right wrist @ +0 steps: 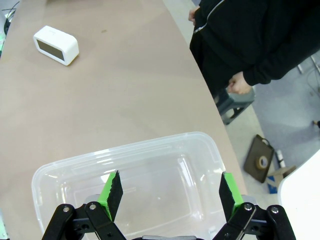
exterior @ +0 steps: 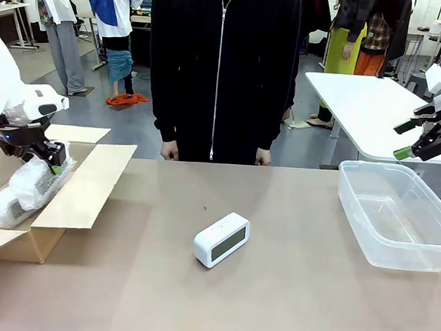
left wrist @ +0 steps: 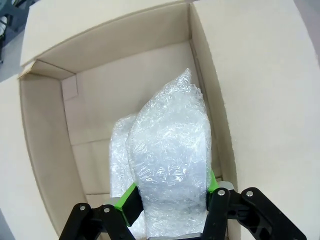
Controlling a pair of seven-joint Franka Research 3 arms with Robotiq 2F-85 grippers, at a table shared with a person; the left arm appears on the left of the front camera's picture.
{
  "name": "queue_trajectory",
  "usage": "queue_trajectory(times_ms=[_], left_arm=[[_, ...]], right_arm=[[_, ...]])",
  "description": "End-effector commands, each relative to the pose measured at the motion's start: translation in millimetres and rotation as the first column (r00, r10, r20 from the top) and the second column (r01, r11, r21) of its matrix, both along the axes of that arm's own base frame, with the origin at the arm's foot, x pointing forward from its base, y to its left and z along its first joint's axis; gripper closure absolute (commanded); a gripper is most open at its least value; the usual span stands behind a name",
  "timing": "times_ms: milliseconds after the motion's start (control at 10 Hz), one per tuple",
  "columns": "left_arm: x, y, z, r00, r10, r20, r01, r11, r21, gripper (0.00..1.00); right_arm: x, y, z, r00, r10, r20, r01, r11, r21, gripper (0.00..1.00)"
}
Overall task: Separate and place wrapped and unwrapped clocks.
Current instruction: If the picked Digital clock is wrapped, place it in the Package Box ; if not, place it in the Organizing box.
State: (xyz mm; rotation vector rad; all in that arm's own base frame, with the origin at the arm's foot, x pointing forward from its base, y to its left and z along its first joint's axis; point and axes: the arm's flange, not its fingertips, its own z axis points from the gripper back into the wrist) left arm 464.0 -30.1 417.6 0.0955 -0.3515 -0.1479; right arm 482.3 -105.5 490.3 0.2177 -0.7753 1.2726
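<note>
My left gripper (left wrist: 170, 196) clamps a wrapped clock (left wrist: 170, 145) over the box (left wrist: 125, 75). My right gripper (right wrist: 170, 189) gapes, with the bare clock (right wrist: 56, 45) well apart.

The long work table (exterior: 295, 292) has a matte tan-brown top that fills the lower half of the front view. Beyond it lies a smooth grey floor (exterior: 88, 111), evenly lit. A white table (exterior: 361, 107) with rounded corners stands at the right of the frame, and another white table (exterior: 4, 10) at the upper left. In the right wrist view, a low grey stool (right wrist: 234, 107) stands on the floor at centre right.
</note>
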Motion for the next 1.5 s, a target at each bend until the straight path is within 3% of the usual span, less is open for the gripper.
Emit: queue_trajectory(times_ms=[0, 300, 400, 500, 600, 700, 800, 900, 1000, 1400], left_arm=[[6, 5, 4, 0.999, -0.028, 0.018, 0.029, 0.999, -0.034, 0.46], [1, 7, 0, 0.989, -0.117, 0.086, 0.116, 0.993, 0.007, 0.46], [1, 4, 1, 0.992, -0.104, 0.076, 0.105, 0.994, -0.009, 0.42], [1, 3, 1, 0.993, -0.09, 0.073, 0.092, 0.996, -0.015, 0.26], [2, 2, 1, 0.994, -0.093, 0.063, 0.094, 0.995, -0.026, 0.22], [2, 1, 1, 0.994, -0.091, 0.062, 0.093, 0.995, -0.028, 0.06], [3, 1, 2, 0.994, -0.088, 0.059, 0.09, 0.996, -0.029, 0.02], [3, 3, 1, 0.995, -0.082, 0.056, 0.084, 0.996, -0.03, 0.14], [3, 3, 2, 0.996, -0.076, 0.047, 0.078, 0.996, -0.032, 0.0], [-6, -1, 12, 0.997, -0.064, 0.036, 0.065, 0.997, -0.034, 0.0]], right_arm=[[0, 0, 0, 1.0, 0.009, 0.004, -0.009, 1.0, -0.001, 0.0], [0, 0, 0, 1.0, 0.009, 0.004, -0.009, 1.0, -0.001, 0.0], [0, 0, 0, 1.0, 0.009, 0.004, -0.009, 1.0, -0.001, 0.0], [0, 0, 0, 1.0, 0.009, 0.004, -0.009, 1.0, -0.001, 0.0], [0, 0, 0, 1.0, 0.009, 0.004, -0.009, 1.0, -0.001, 0.0], [0, 0, 0, 1.0, 0.009, 0.004, -0.009, 1.0, -0.001, 0.0], [0, 0, 0, 1.0, 0.009, 0.004, -0.009, 1.0, -0.001, 0.0], [0, 0, 0, 1.0, 0.009, 0.004, -0.009, 1.0, -0.001, 0.0], [0, 0, 0, 1.0, 0.009, 0.004, -0.009, 1.0, -0.001, 0.0], [0, 0, 0, 1.0, 0.009, 0.004, -0.009, 1.0, -0.001, 0.0]])
